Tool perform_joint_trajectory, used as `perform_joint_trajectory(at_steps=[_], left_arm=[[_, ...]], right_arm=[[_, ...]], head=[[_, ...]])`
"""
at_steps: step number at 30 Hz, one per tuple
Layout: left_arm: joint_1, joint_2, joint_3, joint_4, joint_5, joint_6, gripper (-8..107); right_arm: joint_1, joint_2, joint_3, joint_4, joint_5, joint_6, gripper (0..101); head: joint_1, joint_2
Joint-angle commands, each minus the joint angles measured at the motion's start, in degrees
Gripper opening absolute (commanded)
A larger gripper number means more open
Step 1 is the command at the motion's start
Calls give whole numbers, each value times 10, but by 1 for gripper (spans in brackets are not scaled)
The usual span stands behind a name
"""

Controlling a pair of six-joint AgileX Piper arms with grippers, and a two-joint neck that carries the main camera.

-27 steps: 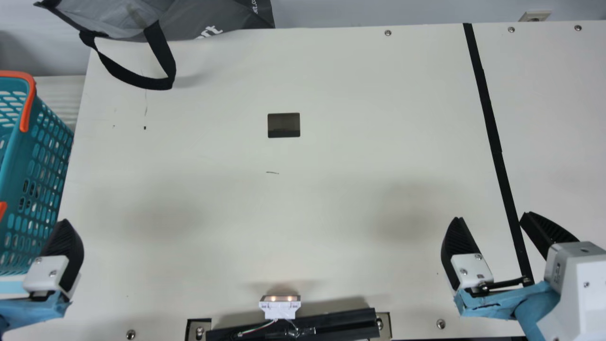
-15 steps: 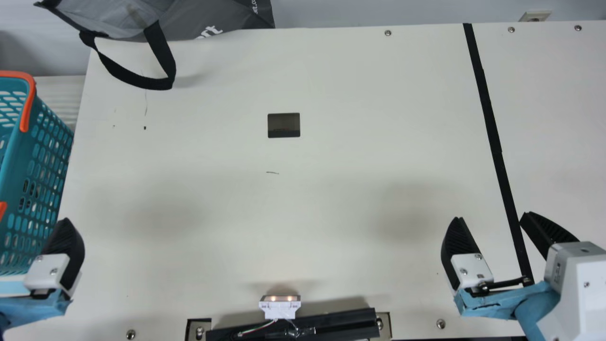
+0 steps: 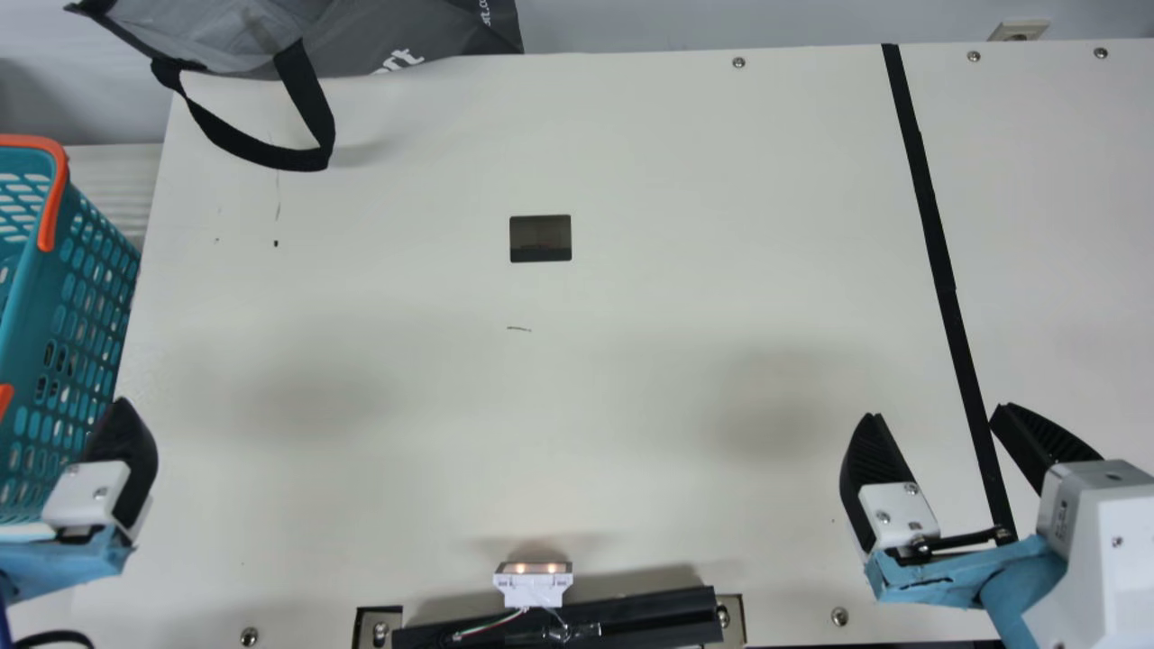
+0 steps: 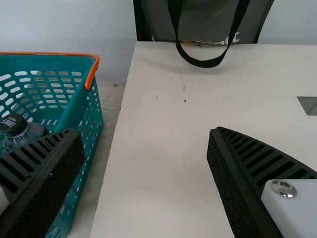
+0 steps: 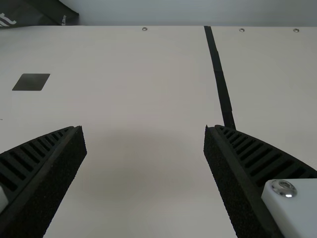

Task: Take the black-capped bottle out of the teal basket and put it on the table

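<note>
1. Table (image 3: 631, 361) cream, blk tape strip (image 3: 938, 261) toward R side; wall (image 3: 631, 22) behind.
2. Basket (image 3: 27, 315) teal, just beside table's L edge. Gray bag (image 3: 388, 31) at far edge. Broad span betw. L gripper (image 3: 122, 460) & R gripper (image 3: 938, 410), each spread wide.
3. Count: 1 basket, 1 bag, 2 grippers, 1 blk-capped bottle (image 4: 25, 135), inside basket.
</note>
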Motion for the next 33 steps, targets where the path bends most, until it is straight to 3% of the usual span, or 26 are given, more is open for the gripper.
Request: perform_joint_trajectory(at_steps=[1,20,33], left_arm=[[6,9,-5,6,-6,-3,107],[69,107,-61,18,-37,-39,107],[140,183,-87,-39,-86,0,107]], right_arm=[[0,0,0,0,0,0,91],[0,0,0,0,0,0,91],[0,0,0,0,1,0,91]], head=[[-2,5],[-2,5],[-2,5]])
